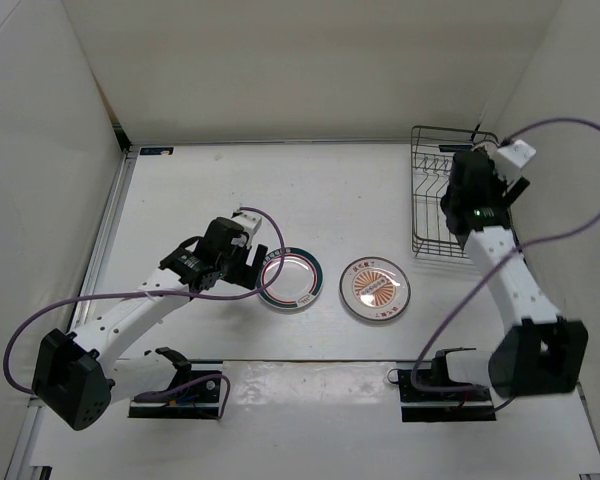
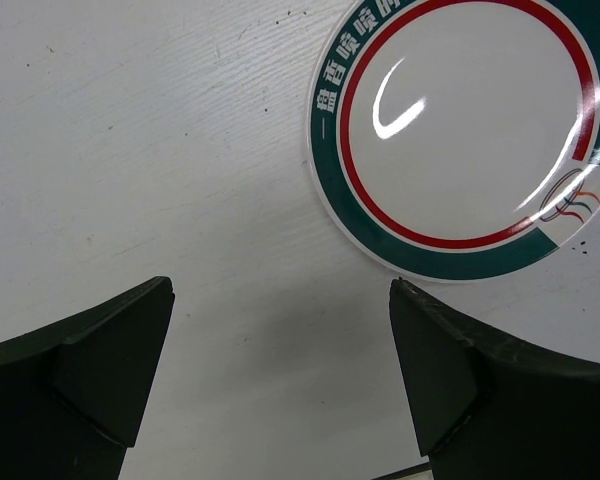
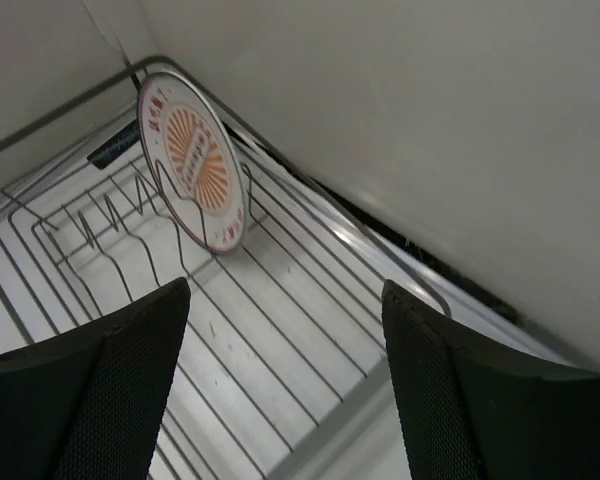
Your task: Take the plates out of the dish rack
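The last sunburst plate (image 3: pixel 192 160) stood on edge between the tines (image 3: pixel 110 215) of the dish rack (image 3: pixel 310 330), tilted a little, toward the rack's far end. The rack sat at the far right corner of the bench (image 1: pixel 200 200). The right end effector (image 3: pixel 285 292) hung over the rack's floor wires with its fingers spread apart and nothing between them. The plate was ahead of it and not yet inside the gap.

To take this plate cleanly, the wrist would likely need to turn so that one finger passed each face of the upper rim, clear of the tines. It should then close firmly on the rim, since the glaze looked slippery. A straight lift until the lower edge cleared the wires seemed wise before any swing toward the middle of the bench, as a snagged tine could drag the light rack along.

The ringed plate (image 1: pixel 291 279) and the second sunburst plate (image 1: pixel 376 289) lay flat near the bench's middle, close together but apart. The left end effector (image 2: pixel 280 290) hovered just beside the ringed plate, fingers apart and empty
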